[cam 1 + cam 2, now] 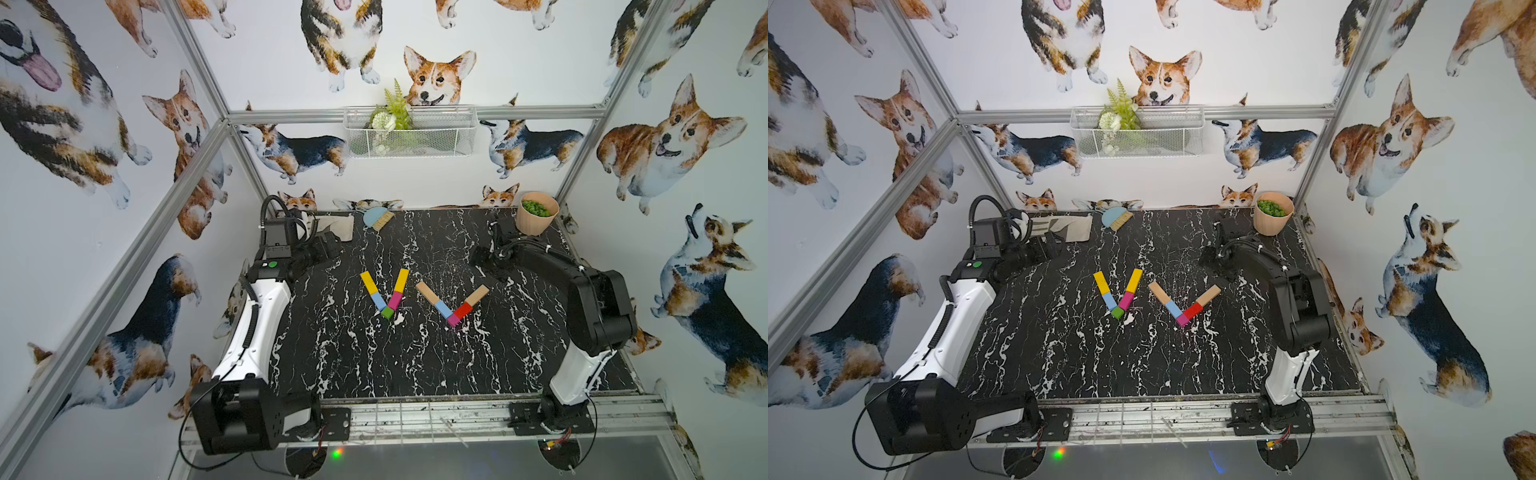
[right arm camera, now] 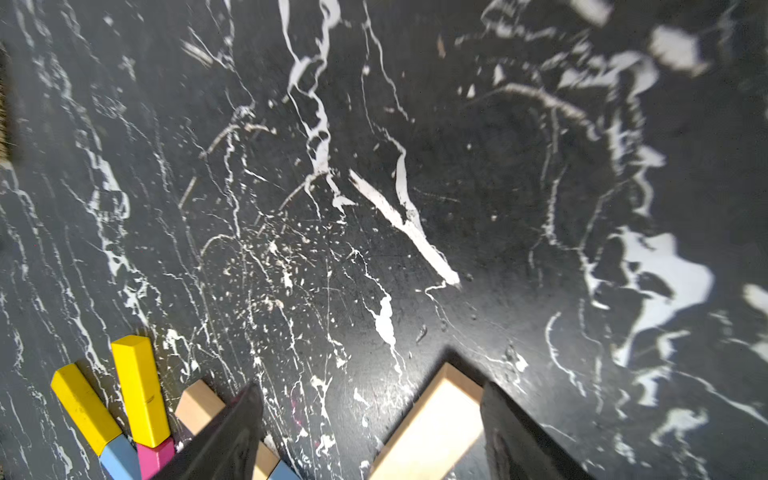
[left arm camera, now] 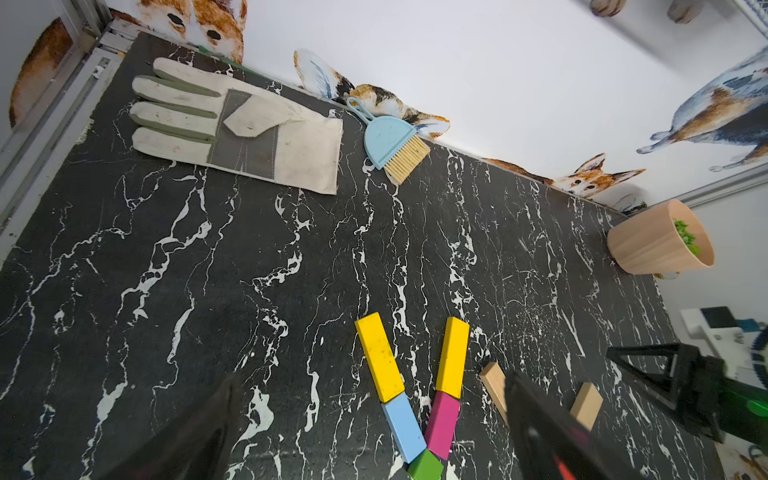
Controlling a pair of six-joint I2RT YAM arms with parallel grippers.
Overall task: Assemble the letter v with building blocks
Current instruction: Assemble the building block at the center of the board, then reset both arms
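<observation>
Two letter Vs made of building blocks (image 1: 401,280) lie side by side in the middle of a black marbled surface (image 1: 374,365).
The left V (image 1: 387,312) runs yellow, light blue, green tip, magenta, yellow. The right V (image 1: 453,320) runs tan, light blue, magenta tip, red, tan. The left gripper (image 3: 374,380) is spread wide and empty beyond the left V. The right gripper (image 2: 370,387) is also spread wide, raised clear of the outer tan bar (image 2: 436,419).

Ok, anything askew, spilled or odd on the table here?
Nothing stands out. The narrow V and the wide V lie flat, neatly joined; the glove, brush and pot sit along the back edge.
</observation>
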